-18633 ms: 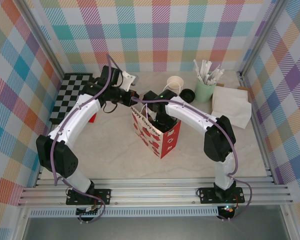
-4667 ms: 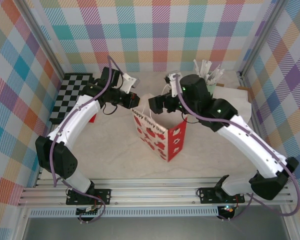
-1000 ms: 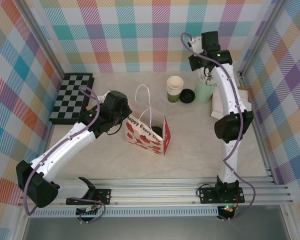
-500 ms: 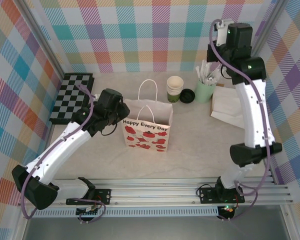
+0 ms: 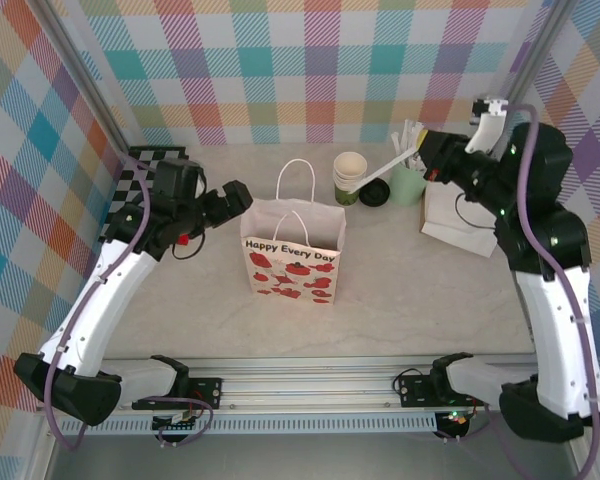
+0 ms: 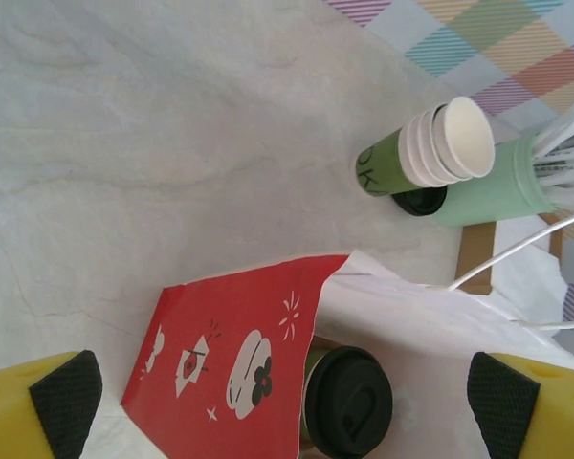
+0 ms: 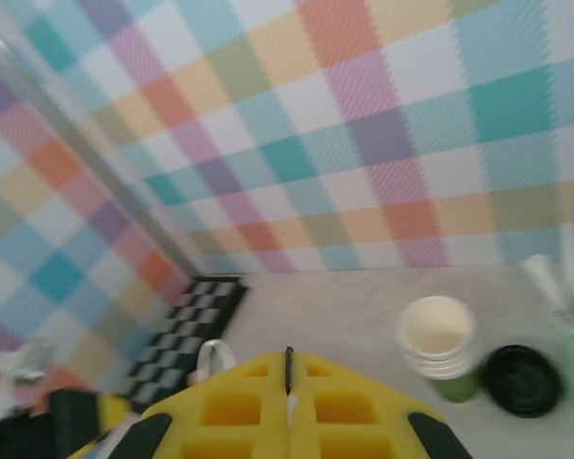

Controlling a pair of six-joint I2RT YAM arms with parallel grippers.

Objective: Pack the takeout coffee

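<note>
ok so the left gripper (image 6: pixel 285 411) is spread wide, pads (image 6: pixel 65 402) way out at both edges of the wrist view and nothing between them. Looking down at a slant through that gap you hit the coffee (image 6: pixel 349 402): it's sitting in the bag (image 6: pixel 220 363), upright, black lid facing the camera, tucked against the red side panel. So its long axis runs at a slant to the line the fingers point, and it sits a bit off centre, toward one pad. Looks packed to me, meaning the left arm's next move is probably just backing off without snagging the bag's rim or handles. The right gripper (image 7: pixel 289 382) is pinched closed, and there's a long white stick in it. It's well apart from the bag, up by the tumbler (image 5: pixel 410 183) and the cup stack (image 5: pixel 349 178), so left is clearly the nearer arm.
</note>
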